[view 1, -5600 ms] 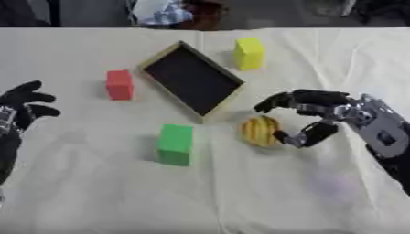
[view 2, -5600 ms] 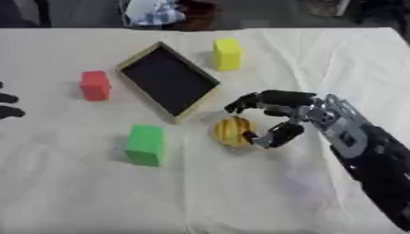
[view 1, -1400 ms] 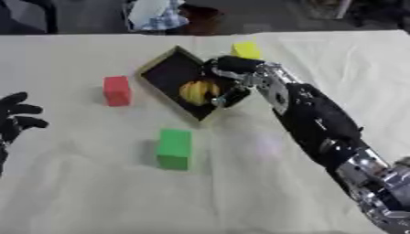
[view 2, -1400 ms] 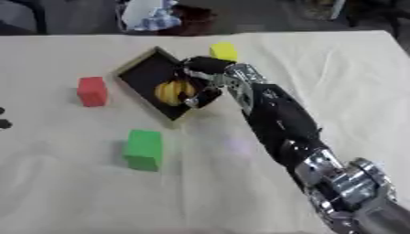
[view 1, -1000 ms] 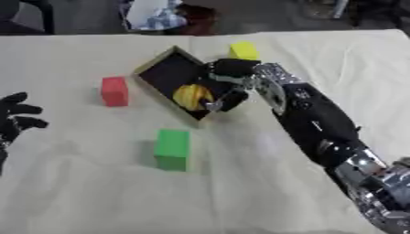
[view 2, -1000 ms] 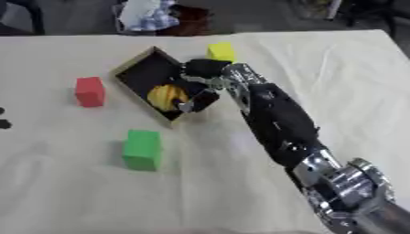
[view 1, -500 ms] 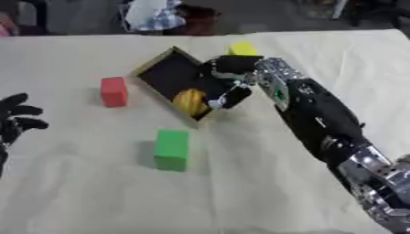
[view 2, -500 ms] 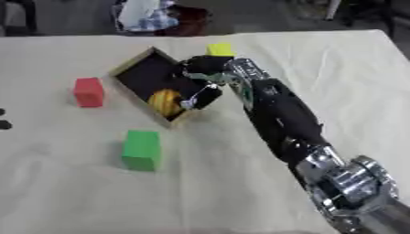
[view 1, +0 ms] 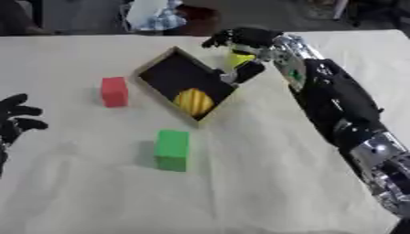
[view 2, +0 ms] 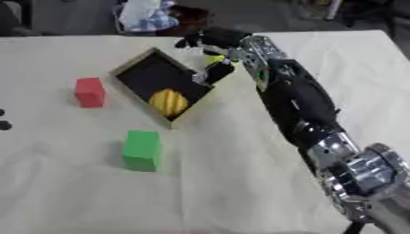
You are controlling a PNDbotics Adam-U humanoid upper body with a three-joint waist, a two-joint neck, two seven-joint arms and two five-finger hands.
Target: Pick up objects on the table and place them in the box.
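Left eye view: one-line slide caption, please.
Bread roll lies in the box; right hand open over the yellow block.

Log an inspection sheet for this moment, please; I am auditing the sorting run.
Surface: table under a cream cloth, lying flat.
Job's things: box holds a yellow object; red block left of the box; green block in front of it; yellow block beyond its right side, partly hidden.
Clutter: nothing seen.
Hands: right hand open over the yellow block, holding nothing; left hand open, idle at the left edge.
Cables: nothing seen.
Surroundings: pale bundle beyond the far edge.
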